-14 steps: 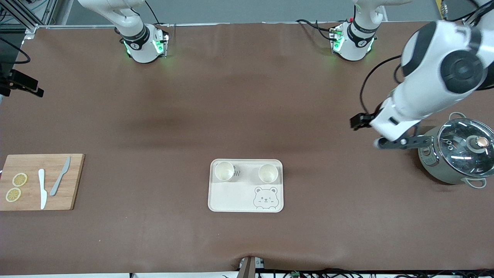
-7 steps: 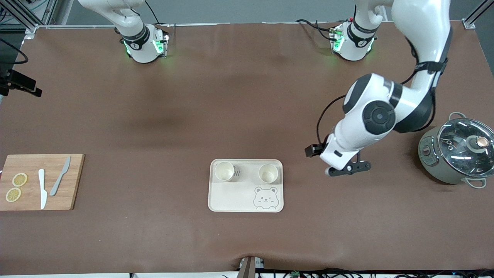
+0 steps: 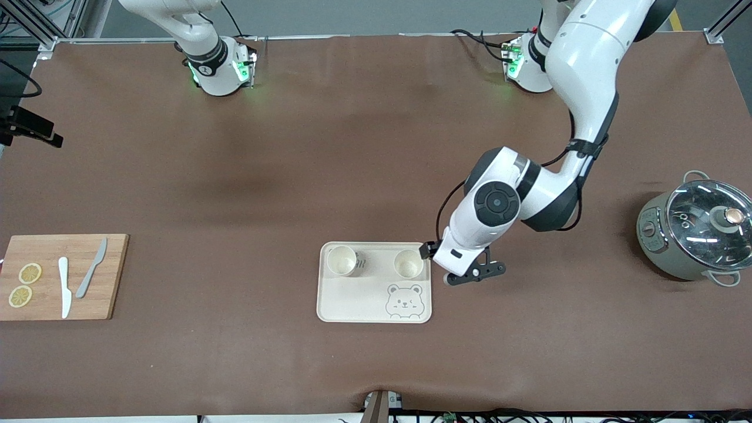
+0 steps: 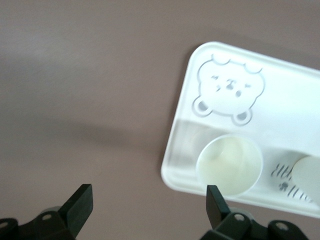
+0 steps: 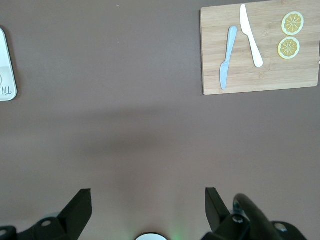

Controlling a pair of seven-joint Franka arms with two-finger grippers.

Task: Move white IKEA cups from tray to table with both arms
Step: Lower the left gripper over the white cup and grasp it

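- Front view: my left arm (image 3: 581, 70) reaches down from its base across the brown table (image 3: 294, 176), and my left gripper (image 3: 470, 275) hangs just beside the bear tray (image 3: 364, 302), at the tray's edge toward the left arm's end of the table.
- The 2 white IKEA cups stand upright in the tray, both in the half farther from the front camera: 1 cup (image 3: 408, 264) close to my left gripper, the other cup (image 3: 342, 261) toward the right arm's end, the 2 apart with some print on the tray between them.
- My right arm (image 3: 194, 35) waits up by its base; its gripper shows at the left edge of this view.
- A grey-green pot with glass lid (image 3: 696, 229) sits at the left arm's end of the table, a cutting board (image 3: 64, 276) with 2 knives and 2 lemon slices at the right arm's end.
- Left wrist view: my left fingers (image 4: 79, 204) are spread wide and hold nothing. 1 fingertip shows against bare table, the other against the tray rim (image 4: 180, 125) right by the closer cup (image 4: 229, 165), not touching it.
- Right wrist view: my right gripper (image 5: 147, 207) is high over bare table, fingers (image 5: 80, 207) wide and empty. The board (image 5: 260, 52) and a sliver of the tray (image 5: 7, 65) show well apart.
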